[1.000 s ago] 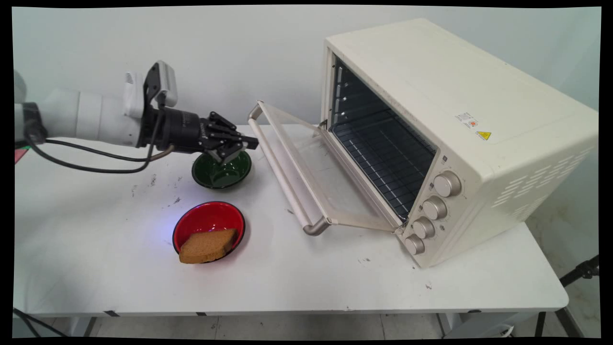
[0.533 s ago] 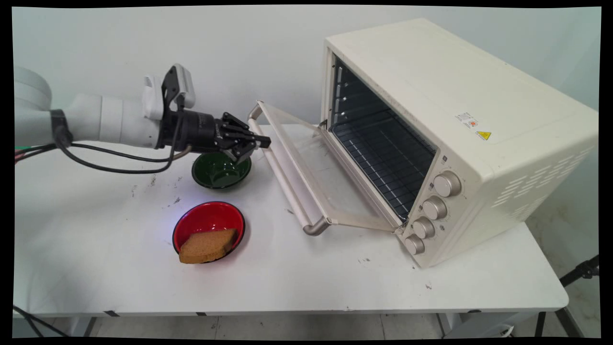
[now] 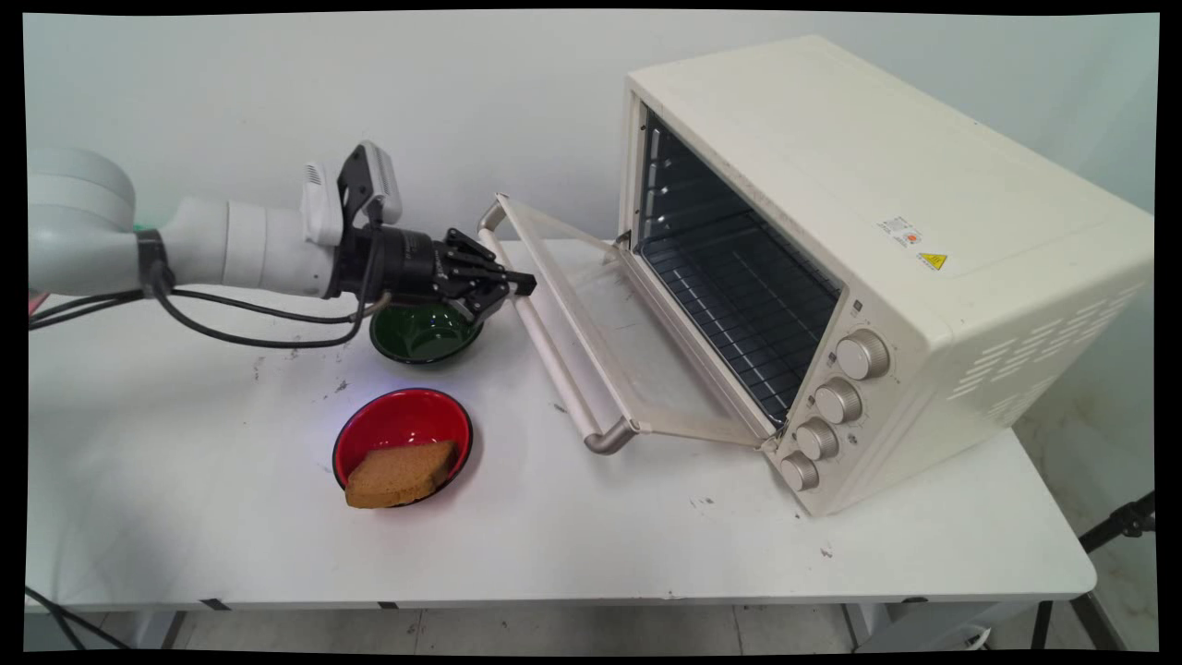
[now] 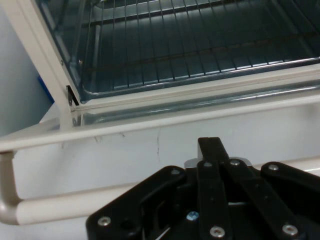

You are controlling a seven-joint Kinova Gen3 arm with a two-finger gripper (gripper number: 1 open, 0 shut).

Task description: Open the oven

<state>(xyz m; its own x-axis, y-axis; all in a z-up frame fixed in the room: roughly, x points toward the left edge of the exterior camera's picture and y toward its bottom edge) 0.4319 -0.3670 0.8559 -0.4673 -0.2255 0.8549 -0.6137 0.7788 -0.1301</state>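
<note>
Oven (image 3: 886, 249) sits on right part of table (image 3: 572, 545), door (image 3: 591, 332) hanging open toward left. Rack (image 3: 739, 296) is inside oven. Two bowls are left of door: back bowl (image 3: 420, 337) & front bowl (image 3: 402, 425), near each other. Bread (image 3: 399, 473) lies in front bowl, sticking out over its near rim. End effector (image 3: 522, 282) is above back bowl, just beside door handle (image 3: 545, 342). Wall (image 3: 369, 92) is behind it all.
</note>
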